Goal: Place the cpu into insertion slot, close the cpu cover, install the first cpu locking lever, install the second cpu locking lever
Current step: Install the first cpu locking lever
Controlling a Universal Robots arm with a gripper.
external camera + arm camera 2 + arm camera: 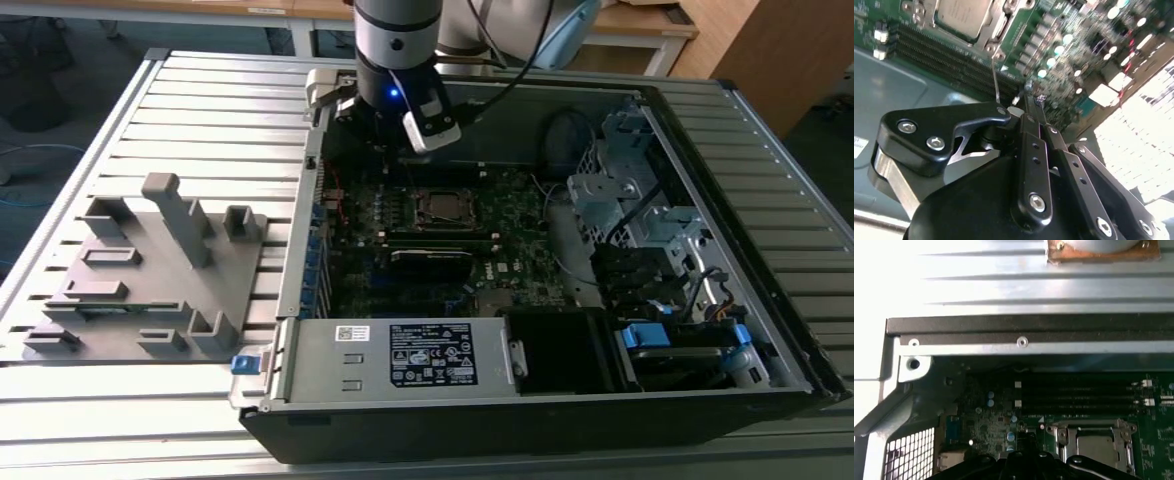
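pincer (1027,95): tips pressed together, nothing seen between them, low and near the slot (441,206).
cpu (961,15): seated in the slot, pale face up.
cover (1061,442): looks down, framing the cpu.
lever (996,82): thin wire standing up, just beside the pincer.
step, as I judge it: first lever. Press the closed tip against the wire, sweep it down and under its hook, and keep off the memory strips (949,60).
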